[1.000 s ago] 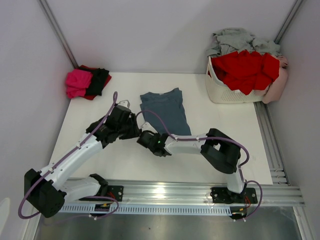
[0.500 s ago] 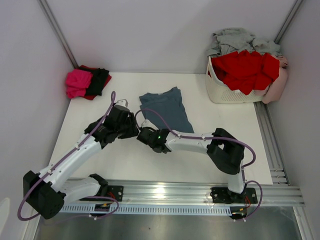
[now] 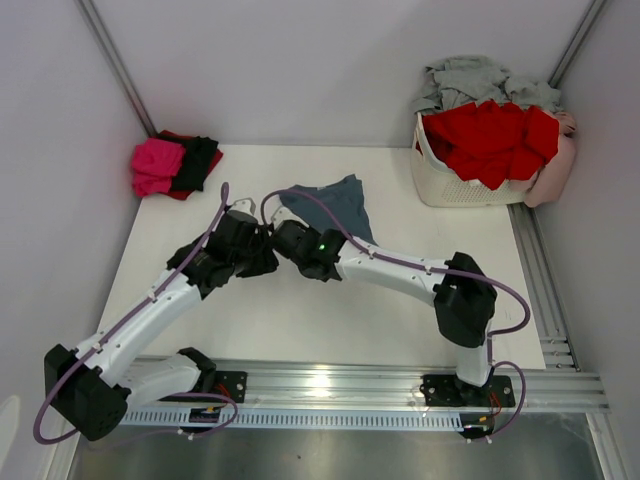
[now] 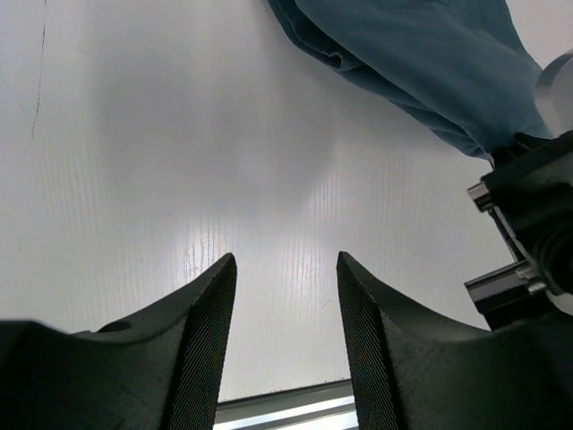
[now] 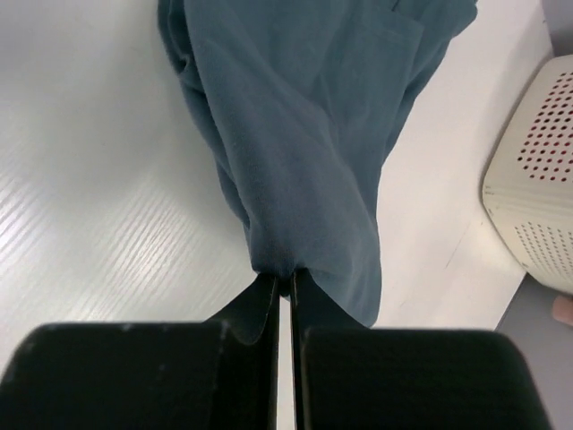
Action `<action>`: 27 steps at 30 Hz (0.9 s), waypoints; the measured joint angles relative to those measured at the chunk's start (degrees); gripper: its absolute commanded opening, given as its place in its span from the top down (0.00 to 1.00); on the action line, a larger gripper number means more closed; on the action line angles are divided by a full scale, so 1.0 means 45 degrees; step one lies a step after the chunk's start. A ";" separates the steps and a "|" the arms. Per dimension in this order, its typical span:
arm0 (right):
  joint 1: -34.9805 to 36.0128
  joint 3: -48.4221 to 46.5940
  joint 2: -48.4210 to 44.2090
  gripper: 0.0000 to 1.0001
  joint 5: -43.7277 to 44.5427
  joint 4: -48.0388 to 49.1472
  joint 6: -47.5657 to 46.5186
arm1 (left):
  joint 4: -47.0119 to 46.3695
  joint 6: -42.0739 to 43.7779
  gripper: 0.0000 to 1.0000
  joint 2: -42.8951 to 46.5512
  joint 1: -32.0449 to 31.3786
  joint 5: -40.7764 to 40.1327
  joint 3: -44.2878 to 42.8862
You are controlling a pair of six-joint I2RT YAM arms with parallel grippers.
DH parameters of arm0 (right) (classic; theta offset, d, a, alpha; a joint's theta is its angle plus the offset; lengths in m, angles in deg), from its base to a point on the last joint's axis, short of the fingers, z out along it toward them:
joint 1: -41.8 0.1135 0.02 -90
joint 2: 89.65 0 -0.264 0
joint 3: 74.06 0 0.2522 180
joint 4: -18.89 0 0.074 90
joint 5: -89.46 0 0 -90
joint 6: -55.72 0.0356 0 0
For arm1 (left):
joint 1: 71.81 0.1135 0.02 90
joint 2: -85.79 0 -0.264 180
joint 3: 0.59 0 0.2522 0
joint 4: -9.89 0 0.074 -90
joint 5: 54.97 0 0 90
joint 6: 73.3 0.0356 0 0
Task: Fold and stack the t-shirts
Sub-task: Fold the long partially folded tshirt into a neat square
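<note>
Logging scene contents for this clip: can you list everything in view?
blue-grey t-shirt: one, slate blue, mid-table, near end pinched
folded pile: one, pink, black and red, far-left corner
basket: one, white, far-right corner
heaped clothes: several, red and grey, in the basket
pale pink piece: one, over the basket's right side
table: one, white
left gripper: black, open, over bare table
right gripper: black, shut on the blue-grey t-shirt
</note>
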 measured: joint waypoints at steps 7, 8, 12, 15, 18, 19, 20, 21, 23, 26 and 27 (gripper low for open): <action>-0.0087 -0.0165 -0.0481 1.00 -0.2118 -0.1753 0.0267 | 0.0141 0.0010 0.46 0.0189 0.0000 -0.0005 0.0000; -0.0063 -0.0165 -0.0617 1.00 -0.2511 -0.2142 0.0389 | 0.0131 0.0010 0.46 0.0189 0.0005 -0.0005 0.0000; 0.0102 -0.0078 -0.1355 1.00 -0.3861 -0.3682 0.1069 | 0.0126 0.0010 0.46 0.0131 0.0044 0.0000 0.0000; 0.0272 0.0306 -0.2021 1.00 -0.4784 -0.4517 0.1569 | 0.0121 0.0015 0.46 -0.0015 0.0053 0.0005 0.0000; 0.0432 0.0797 -0.2676 1.00 -0.5751 -0.5173 0.2006 | 0.0117 0.0015 0.46 -0.0165 0.0058 0.0019 -0.0005; 0.0461 0.0918 -0.2861 1.00 -0.5974 -0.5348 0.2108 | 0.0117 0.0015 0.47 -0.0204 0.0058 0.0024 -0.0010; 0.0461 0.1010 -0.3011 1.00 -0.6096 -0.5474 0.2171 | 0.0102 0.0015 0.46 -0.0233 0.0058 0.0039 -0.0015; 0.0466 0.1054 -0.3133 1.00 -0.6159 -0.5605 0.2205 | 0.0092 0.0015 0.46 -0.0262 0.0063 0.0049 -0.0015; 0.0442 0.1064 -0.3230 1.00 -0.6086 -0.5751 0.2186 | 0.0092 0.0015 0.47 -0.0301 0.0063 0.0053 -0.0015; 0.0296 0.0981 -0.3099 1.00 -0.5557 -0.5780 0.1928 | 0.0092 0.0019 0.46 -0.0325 0.0063 0.0073 -0.0015; 0.0233 0.0787 -0.2924 1.00 -0.5207 -0.5795 0.1783 | 0.0092 0.0019 0.47 -0.0325 0.0063 0.0087 -0.0015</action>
